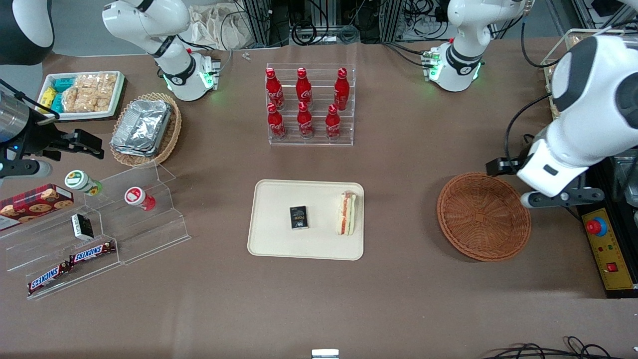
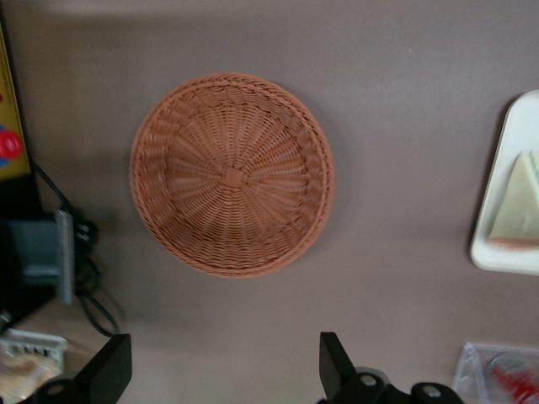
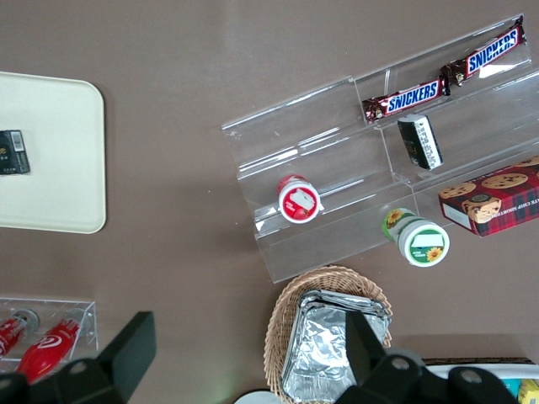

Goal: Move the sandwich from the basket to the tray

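The sandwich (image 1: pixel 347 213) lies on the cream tray (image 1: pixel 269 239), near the tray's edge that faces the basket. The round reddish-brown basket (image 1: pixel 483 217) holds nothing. My left gripper (image 1: pixel 508 167) hangs high above the table by the basket's rim, a little farther from the front camera than the basket. In the left wrist view the gripper (image 2: pixel 223 370) is open wide and holds nothing, with the basket (image 2: pixel 232 172) below it. The tray's corner (image 2: pixel 505 143) and part of the sandwich (image 2: pixel 518 202) also show there.
A small black box (image 1: pixel 299 218) also lies on the tray. A clear rack of red bottles (image 1: pixel 309 104) stands farther from the front camera. A yellow box with a red stop button (image 1: pixel 605 247) lies beside the basket. Clear shelves with snacks (image 1: pixel 94 234) and a foil-tray basket (image 1: pixel 144 127) lie toward the parked arm's end.
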{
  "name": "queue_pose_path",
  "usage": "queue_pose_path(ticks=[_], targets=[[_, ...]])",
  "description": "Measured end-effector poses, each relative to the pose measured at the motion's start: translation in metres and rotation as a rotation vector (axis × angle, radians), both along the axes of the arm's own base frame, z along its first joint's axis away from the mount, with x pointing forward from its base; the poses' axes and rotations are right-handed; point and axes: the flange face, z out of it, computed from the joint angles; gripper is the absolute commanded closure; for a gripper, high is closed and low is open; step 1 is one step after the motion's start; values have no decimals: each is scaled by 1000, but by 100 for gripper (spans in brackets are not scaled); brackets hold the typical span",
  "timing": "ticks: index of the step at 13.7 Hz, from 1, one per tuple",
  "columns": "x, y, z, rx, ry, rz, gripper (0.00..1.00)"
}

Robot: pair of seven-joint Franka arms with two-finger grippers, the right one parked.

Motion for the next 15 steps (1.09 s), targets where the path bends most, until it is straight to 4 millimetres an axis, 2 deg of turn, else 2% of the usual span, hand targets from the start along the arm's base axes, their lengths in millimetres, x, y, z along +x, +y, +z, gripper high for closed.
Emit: queue_pose_path(ticks=[1, 4, 7, 15], targets=[[0, 8, 3, -8, -1, -19, 0], [1, 12, 18, -20, -29, -29, 0], [1, 27, 30, -20, -42, -9, 0], [0, 43, 26, -2, -13, 7, 0]])
